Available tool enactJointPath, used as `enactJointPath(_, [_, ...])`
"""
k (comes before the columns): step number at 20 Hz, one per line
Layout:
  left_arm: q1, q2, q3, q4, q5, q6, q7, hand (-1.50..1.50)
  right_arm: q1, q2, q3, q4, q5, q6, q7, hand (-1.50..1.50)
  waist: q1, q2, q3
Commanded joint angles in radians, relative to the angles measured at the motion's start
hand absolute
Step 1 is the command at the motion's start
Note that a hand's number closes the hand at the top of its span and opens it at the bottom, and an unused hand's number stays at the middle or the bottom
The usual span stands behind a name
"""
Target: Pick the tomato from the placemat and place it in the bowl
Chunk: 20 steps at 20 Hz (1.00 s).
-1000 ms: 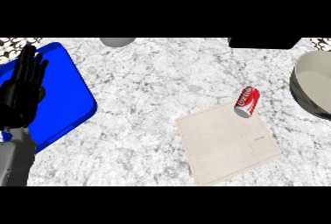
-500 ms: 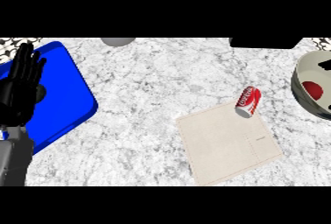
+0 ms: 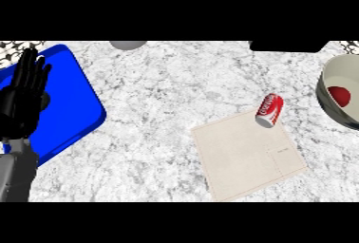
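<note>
Left hand [image 3: 24, 102] rests at the far left edge, fingers straight and spread, pointing up, holding nothing, over the blue tray [image 3: 73, 114]. Right hand not visible anywhere. Tomato [image 3: 339, 96] sits inside the bowl [image 3: 324, 90] at the right edge, a red round shape against the bowl's pale inner wall; bowl is cut off by the frame. Placemat [image 3: 245, 159] lies right of centre on the bench [image 3: 168, 85], nothing on its middle; a red soda can [image 3: 269, 109] lies on its side at the mat's far corner, long axis running near-to-far with a slight tilt. Tomato is well apart from the left hand, all the way across the bench to the right. Judging by this, the placing looks done; only withdrawal would remain.
</note>
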Motion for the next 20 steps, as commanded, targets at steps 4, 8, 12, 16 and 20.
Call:
enactJointPath(4, [-0.025, -0.003, -0.001, -0.015, 0.000, 0.012, 0.020, 0.00, 0.038, -0.136, -0.123, 0.041, -0.115, 0.032, 0.043, -1.50, 0.006, 0.009, 0.003])
enactJointPath(8, [0.010, 0.000, 0.003, 0.001, -0.006, -0.002, -0.014, 0.00, 0.061, -0.206, -0.177, 0.066, -0.169, 0.120, 0.076, -1.50, 0.009, 0.011, 0.005])
enactJointPath(12, [-0.002, 0.009, 0.010, 0.018, 0.016, -0.030, -0.019, 0.00, 0.099, -0.222, -0.203, 0.063, -0.196, 0.133, 0.065, -1.50, 0.015, 0.023, 0.009])
enactJointPath(16, [-0.018, 0.007, 0.016, 0.010, 0.016, -0.012, -0.005, 0.00, 0.145, -0.228, -0.223, 0.060, -0.217, 0.171, 0.042, -1.50, 0.008, 0.023, 0.013])
enactJointPath(20, [-0.017, -0.006, 0.006, -0.012, 0.006, 0.005, -0.002, 0.00, 0.176, -0.270, -0.232, 0.048, -0.228, 0.231, 0.044, -1.50, -0.001, 0.021, 0.017])
